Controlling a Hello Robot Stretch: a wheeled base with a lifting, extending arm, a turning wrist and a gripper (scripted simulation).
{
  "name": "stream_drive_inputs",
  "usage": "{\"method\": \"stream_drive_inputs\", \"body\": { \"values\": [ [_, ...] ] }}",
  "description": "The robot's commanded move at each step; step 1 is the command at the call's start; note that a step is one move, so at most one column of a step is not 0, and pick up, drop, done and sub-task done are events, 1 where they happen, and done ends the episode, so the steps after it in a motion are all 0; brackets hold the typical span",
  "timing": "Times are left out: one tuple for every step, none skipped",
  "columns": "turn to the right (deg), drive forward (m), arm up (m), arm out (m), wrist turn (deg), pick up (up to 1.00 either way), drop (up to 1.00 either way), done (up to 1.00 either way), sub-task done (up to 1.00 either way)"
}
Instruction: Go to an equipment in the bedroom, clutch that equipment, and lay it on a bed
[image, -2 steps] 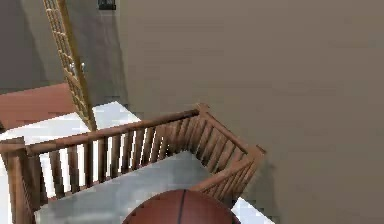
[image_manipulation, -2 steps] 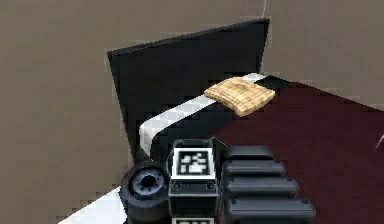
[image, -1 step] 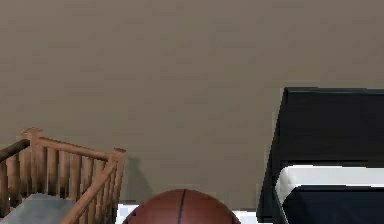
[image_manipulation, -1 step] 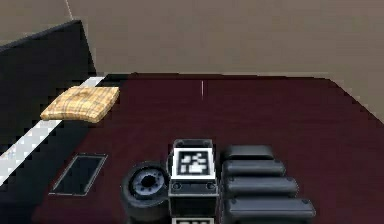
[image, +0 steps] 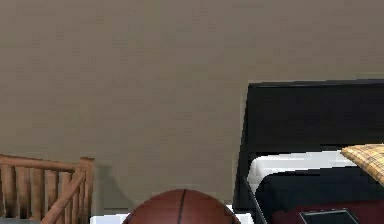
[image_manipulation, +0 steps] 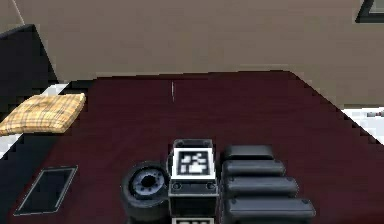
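A brown-orange basketball (image: 182, 208) rises from the forward view's bottom edge, between a wooden piece and the bed. The bed (image_manipulation: 230, 105) has a dark red cover, a black headboard (image: 310, 115) and a yellow plaid pillow (image_manipulation: 45, 112). In the arm side view my gripper (image_manipulation: 148, 190) is a dark round body at the bottom edge, left of a white marked square (image_manipulation: 195, 165), with the dark red cover behind it. Its far end is hard to make out, so I cannot tell whether it holds anything.
A wooden slatted piece of furniture (image: 45, 188) stands at the forward view's lower left, against a plain beige wall (image: 130, 80). A flat dark rectangular device (image_manipulation: 48, 190) lies on the bed cover near the pillow. White floor (image_manipulation: 368, 115) lies past the bed's far corner.
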Motion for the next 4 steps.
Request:
{"method": "stream_drive_inputs", "body": {
  "values": [
    [0.0,0.00,0.00,0.48,0.0,0.00,0.00,0.00,0.00],
    [0.0,0.00,0.00,0.00,45.0,0.00,0.00,0.00,0.00],
    [0.0,0.00,0.00,0.00,45.0,0.00,0.00,0.00,0.00],
    [0.0,0.00,0.00,0.00,18.0,0.00,0.00,0.00,0.00]
  ]
}}
